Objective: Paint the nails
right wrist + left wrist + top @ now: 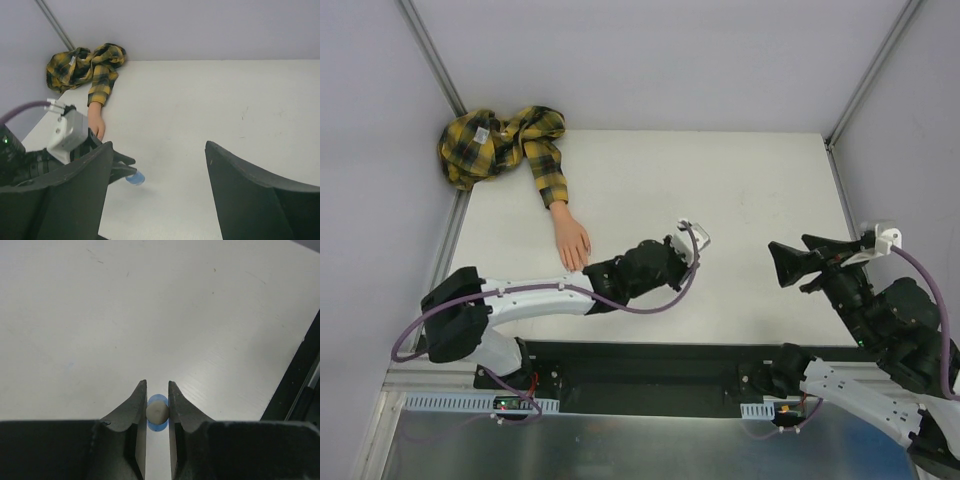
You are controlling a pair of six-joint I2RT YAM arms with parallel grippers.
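Observation:
The flesh-coloured mannequin hand (570,240) lies palm down on the white table, its wrist in a yellow-black plaid sleeve (505,145). The nails are too small to make out at its fingertips. My left gripper (156,385) points mostly sideways above the table just right of the hand, shut on the white cap (157,411) of a small blue bottle (135,178). The bottle hangs tilted well above the tabletop. My right gripper (788,262) stands open and holds nothing, well to the right, facing the left gripper. In the right wrist view the hand (97,125) is partly hidden behind the left wrist.
The table (740,190) is boxed in by pale walls at the back and both sides, with metal posts (430,55) in the corners. A black strip (650,365) runs along the near edge between the arm bases. The bunched plaid shirt fills the back left corner.

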